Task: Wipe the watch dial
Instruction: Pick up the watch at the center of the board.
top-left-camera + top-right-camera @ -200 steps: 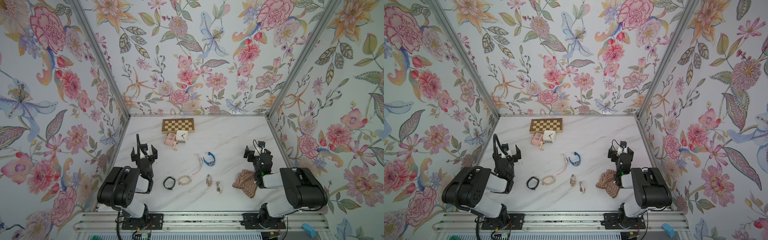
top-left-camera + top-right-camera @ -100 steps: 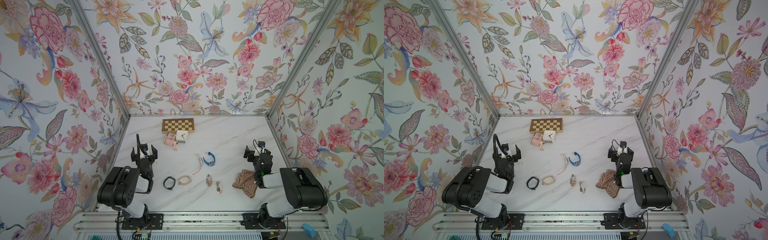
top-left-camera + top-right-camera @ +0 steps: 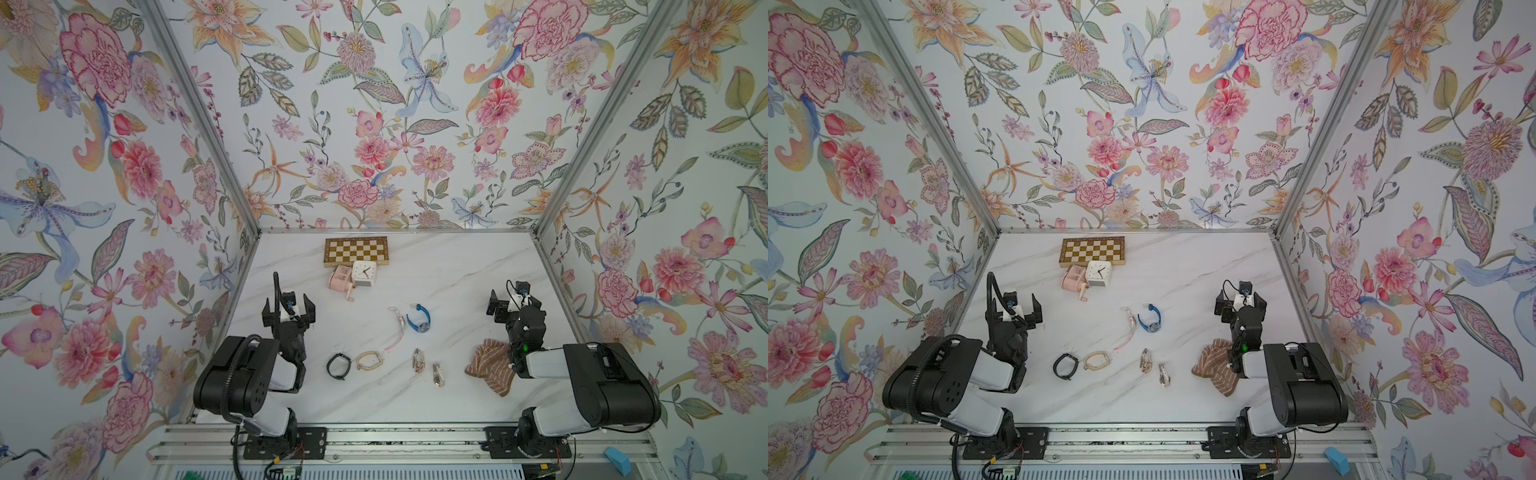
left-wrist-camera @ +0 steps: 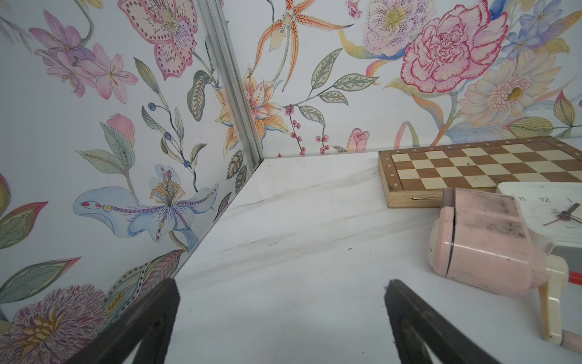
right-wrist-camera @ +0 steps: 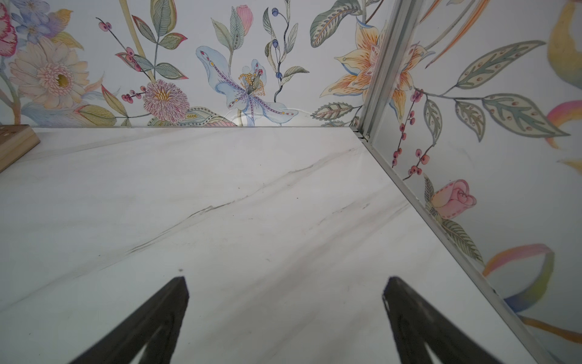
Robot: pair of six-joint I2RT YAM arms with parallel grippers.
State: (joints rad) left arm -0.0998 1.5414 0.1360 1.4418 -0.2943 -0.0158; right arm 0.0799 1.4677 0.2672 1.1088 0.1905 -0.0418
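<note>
Several watches lie mid-table in both top views: a blue one [image 3: 419, 320] [image 3: 1151, 320], a pale pink-strapped one [image 3: 398, 328], a black one [image 3: 337, 366], a beige one [image 3: 369, 360] and two small silver ones [image 3: 417, 360] [image 3: 437, 374]. A brown striped cloth [image 3: 490, 365] [image 3: 1214, 365] sits crumpled beside my right arm. My left gripper [image 3: 289, 309] [image 4: 282, 290] stands open over bare table, left of the watches. My right gripper [image 3: 513, 305] [image 5: 285, 286] is open too, beyond the cloth near the right wall. Neither wrist view shows a watch or the cloth.
A chessboard [image 3: 356, 250] [image 4: 472, 167] lies at the back. In front of it stand a white clock [image 3: 364, 273] [image 4: 551, 211] and a pink crank sharpener [image 3: 340, 277] [image 4: 482, 239]. Flowered walls close the table on three sides.
</note>
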